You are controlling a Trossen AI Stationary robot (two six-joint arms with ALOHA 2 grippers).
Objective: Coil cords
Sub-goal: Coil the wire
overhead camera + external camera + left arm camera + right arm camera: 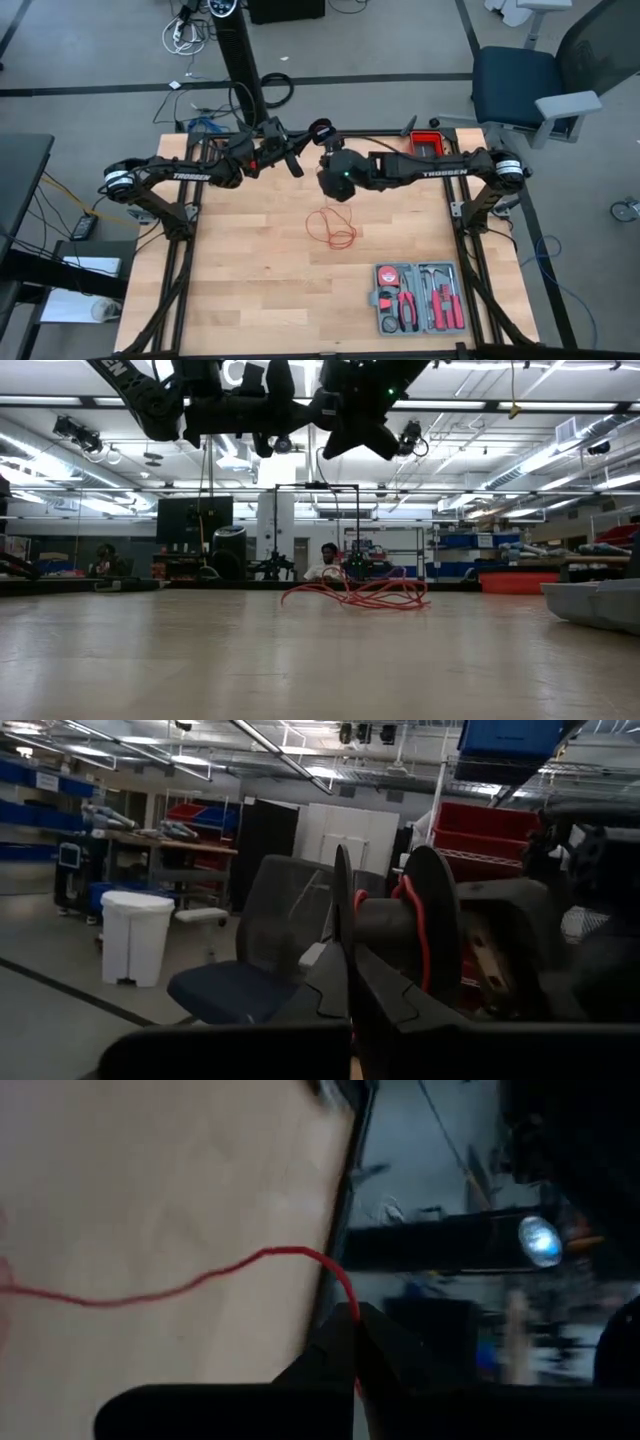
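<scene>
The thin red cord lies partly as a loose heap (335,228) on the wooden table's middle, also seen as a heap (355,592) in the low view. Another part is wound on a black spool (400,920), which is raised over the table's far middle (322,130). My left gripper (352,995) is shut on that spool. Close beside it, high above the table, my right gripper (352,1325) is shut on a strand of the cord. My left gripper pinches the spool's thin near flange (343,935) at its edge between its two fingers, coming roughly level. The spool is lifted clear, its axle lying about level, with red turns of cord (408,910) around it. My right gripper pinches a single strand of the cord (345,1295) between its fingertips. From there the strand (150,1292) runs off over the table, slightly slack and curved.
A grey tool case (418,297) with red-handled tools lies open at the table's near right. A red bin (432,143) stands at the far right edge. Bare wood (230,270) stretches to the left of and in front of the cord heap.
</scene>
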